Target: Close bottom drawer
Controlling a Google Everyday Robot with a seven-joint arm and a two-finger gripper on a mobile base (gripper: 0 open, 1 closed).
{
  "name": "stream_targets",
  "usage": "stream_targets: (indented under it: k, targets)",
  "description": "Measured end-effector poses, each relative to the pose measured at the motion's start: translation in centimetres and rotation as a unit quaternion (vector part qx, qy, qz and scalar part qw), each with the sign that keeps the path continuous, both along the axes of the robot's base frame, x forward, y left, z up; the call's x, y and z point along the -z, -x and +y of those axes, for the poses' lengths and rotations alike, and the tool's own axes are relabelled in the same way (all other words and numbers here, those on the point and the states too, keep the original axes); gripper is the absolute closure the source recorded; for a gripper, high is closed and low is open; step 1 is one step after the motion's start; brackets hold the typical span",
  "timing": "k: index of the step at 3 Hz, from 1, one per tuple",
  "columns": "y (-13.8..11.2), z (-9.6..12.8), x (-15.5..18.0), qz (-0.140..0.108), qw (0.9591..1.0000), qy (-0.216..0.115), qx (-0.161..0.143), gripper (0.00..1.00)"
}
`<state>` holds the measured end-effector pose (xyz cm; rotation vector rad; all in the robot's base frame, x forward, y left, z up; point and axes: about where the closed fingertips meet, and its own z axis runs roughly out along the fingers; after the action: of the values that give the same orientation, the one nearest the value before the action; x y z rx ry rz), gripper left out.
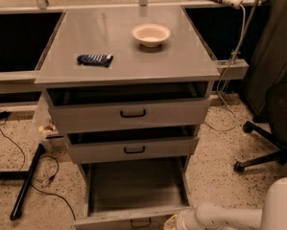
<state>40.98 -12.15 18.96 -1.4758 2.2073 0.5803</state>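
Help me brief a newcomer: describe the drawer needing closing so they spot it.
Find the grey metal cabinet topped by a cream bowl. The grey bottom drawer is lowest of three, pulled farthest out, shallow tray exposed; the gripper sits by its front right corner.

Grey cabinet whose top [124, 47] looks like smooth brushed metal with a soft sheen of reflected light. On it sit a pale bowl [151, 34] with a smooth, faintly glossy surface and a dark blue patterned packet [95, 59] of unclear material. The bottom drawer [133, 183] has a dull, matt grey metal-look tray and a small black handle [140, 222]. The gripper [173, 222], at the lower edge by that drawer's front right corner, ends a smooth, slightly glossy white arm [229, 215]. The floor [229, 176] is speckled, terrazzo-like stone.
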Motion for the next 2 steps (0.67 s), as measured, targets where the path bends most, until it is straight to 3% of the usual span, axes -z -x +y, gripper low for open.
stream_targets:
  k: [2]
  targets:
    - [0.05, 0.02, 0.05, 0.000, 1.0000, 0.000, 0.000, 0.57]
